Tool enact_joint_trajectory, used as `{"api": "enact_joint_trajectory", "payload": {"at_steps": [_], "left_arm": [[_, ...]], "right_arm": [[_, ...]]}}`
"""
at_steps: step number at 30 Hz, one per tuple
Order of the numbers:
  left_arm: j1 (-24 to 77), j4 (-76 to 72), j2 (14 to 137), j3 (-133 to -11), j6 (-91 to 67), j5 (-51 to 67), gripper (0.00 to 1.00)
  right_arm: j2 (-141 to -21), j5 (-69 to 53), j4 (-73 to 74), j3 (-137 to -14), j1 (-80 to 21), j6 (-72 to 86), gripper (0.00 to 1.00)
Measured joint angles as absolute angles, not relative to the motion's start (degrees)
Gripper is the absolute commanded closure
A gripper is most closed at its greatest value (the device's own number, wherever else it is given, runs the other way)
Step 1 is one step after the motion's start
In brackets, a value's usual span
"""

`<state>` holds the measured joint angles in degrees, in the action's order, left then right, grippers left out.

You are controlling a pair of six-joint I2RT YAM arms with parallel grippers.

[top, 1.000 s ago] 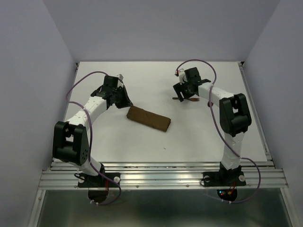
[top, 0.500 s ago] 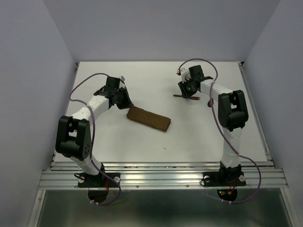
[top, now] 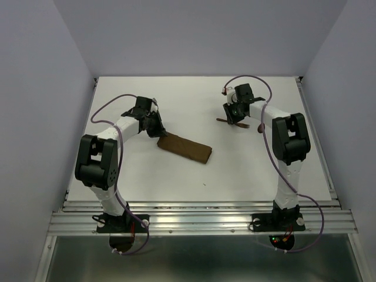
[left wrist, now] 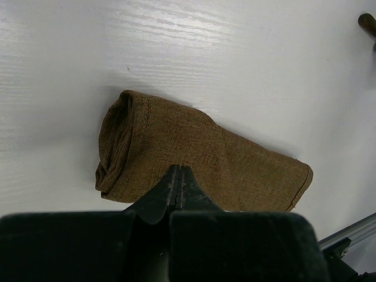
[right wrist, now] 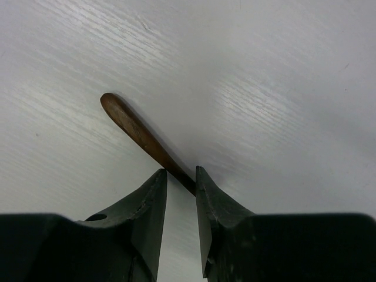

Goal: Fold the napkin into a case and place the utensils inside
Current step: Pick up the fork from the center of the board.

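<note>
**L tips shut at case end, R fingers astride a utensil handle**

Top view: the case (top: pixel 184 147) lies about mid-table (top: pixel 176 94) as a flat folded strip, slanting from 10 to 4 o'clock. The L gripper (top: pixel 157 130) sits at its 10 o'clock end. The R gripper (top: pixel 235 116) is well apart from the case, at approx. 1 o'clock from it, low over the table.

L wrist cam: the fingers (left wrist: pixel 170 191) are pressed together with no gap, and their tips are over the case's near long edge. Can't tell whether any cloth is caught between them. The rolled end of the case points to 9 o'clock.

R wrist cam: the fingers (right wrist: pixel 150 200) stand narrowly apart. A slim brown utensil (right wrist: pixel 138 132) lies on the table, its handle running out from between them toward 10 o'clock. Can't tell whether they clamp it or just straddle it, but it's the fork.
</note>
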<state>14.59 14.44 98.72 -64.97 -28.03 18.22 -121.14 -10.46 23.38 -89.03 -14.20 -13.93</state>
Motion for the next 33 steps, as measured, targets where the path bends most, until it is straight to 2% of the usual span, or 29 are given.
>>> {"api": "enact_joint_trajectory", "payload": {"at_steps": [2, 5, 8, 10, 13, 17, 19, 20, 24, 27, 28, 30, 33], "left_arm": [[14.6, 14.4, 98.7, -65.0, -28.2, 18.3, 1.0], [14.6, 14.3, 98.7, -65.0, -28.2, 18.7, 1.0], [14.6, 14.3, 98.7, -65.0, -28.4, 18.9, 1.0], [14.6, 14.3, 98.7, -65.0, -28.4, 19.0, 1.0], [14.6, 14.3, 98.7, -65.0, -28.4, 19.2, 1.0], [14.6, 14.1, 98.7, -65.0, -28.4, 19.4, 1.0], [14.6, 13.9, 98.7, -65.0, -28.4, 19.5, 1.0], [14.6, 13.8, 98.7, -65.0, -28.4, 19.5, 1.0], [14.6, 13.5, 98.7, -65.0, -28.6, 19.5, 1.0], [14.6, 13.3, 98.7, -65.0, -28.6, 19.6, 1.0], [14.6, 13.2, 98.7, -65.0, -28.6, 19.6, 1.0], [14.7, 13.1, 98.7, -65.0, -28.6, 19.7, 1.0], [14.7, 13.0, 99.2, -65.0, -28.6, 19.9, 1.0]], "right_arm": [[-121.0, -10.6, 23.3, -88.7, -14.2, -13.2, 0.67], [-120.7, -10.8, 23.3, -88.1, -14.2, -12.2, 0.61], [-120.3, -10.9, 23.5, -87.2, -14.2, -11.6, 0.5], [-120.0, -10.8, 23.5, -86.7, -14.2, -11.1, 0.48], [-119.6, -10.2, 23.5, -86.2, -14.2, -10.7, 0.56], [-119.6, -8.9, 23.6, -86.2, -14.3, -10.0, 0.79], [-119.5, -8.3, 23.6, -86.2, -14.5, -9.4, 0.83], [-119.3, -7.8, 23.6, -85.9, -14.7, -8.6, 0.9], [-117.8, -5.9, 24.1, -84.0, -15.9, -6.0, 0.94], [-116.2, -5.1, 24.1, -81.8, -16.7, -3.8, 0.89], [-115.3, -4.9, 24.5, -80.7, -17.0, -2.5, 0.83], [-114.2, -4.6, 25.1, -79.4, -17.4, -0.7, 0.66], [-112.2, -3.7, 26.0, -76.9, -18.3, 1.9, 0.6]]}}
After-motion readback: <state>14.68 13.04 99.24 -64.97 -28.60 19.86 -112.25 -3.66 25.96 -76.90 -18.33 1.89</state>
